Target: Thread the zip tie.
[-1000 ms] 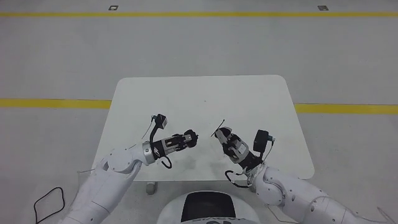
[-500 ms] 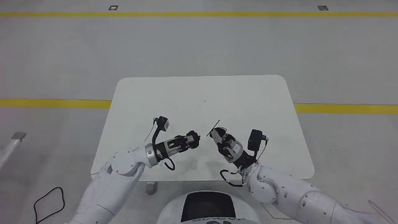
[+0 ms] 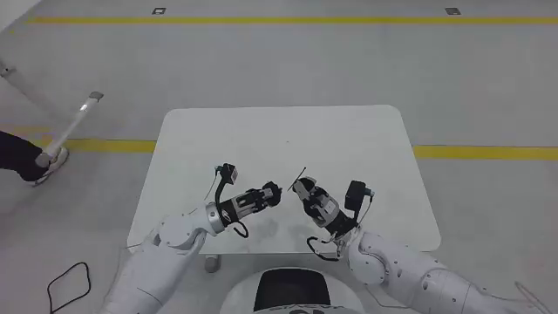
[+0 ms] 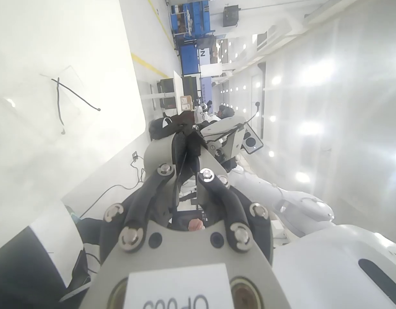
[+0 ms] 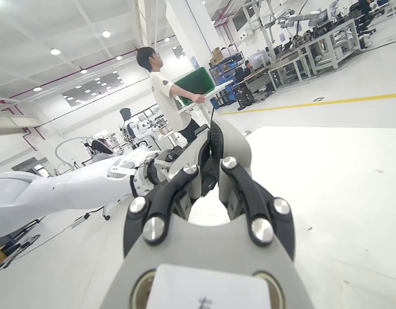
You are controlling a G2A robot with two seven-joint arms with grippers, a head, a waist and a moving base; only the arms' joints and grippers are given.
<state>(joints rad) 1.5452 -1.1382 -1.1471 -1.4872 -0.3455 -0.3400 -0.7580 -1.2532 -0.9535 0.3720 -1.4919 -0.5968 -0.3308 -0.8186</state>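
Left gripper (image 3: 273,194) above table's (image 3: 349,131) near edge, left of centre. Fingers pinched together on thin black zip tie (image 3: 302,174); strand runs back between them. Right gripper (image 3: 299,186) just beside it over near edge, tip facing left gripper, small gap between tips. Its fingers clamped on zip tie too; free end pokes out toward table's far side. Yellow stripe (image 3: 488,152) on floor meets table's left and right sides. Second stripe (image 3: 279,20) well beyond table's far edge.

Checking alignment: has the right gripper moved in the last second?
Yes: right gripper with zip tie edged toward the left gripper, away from the table's right edge.
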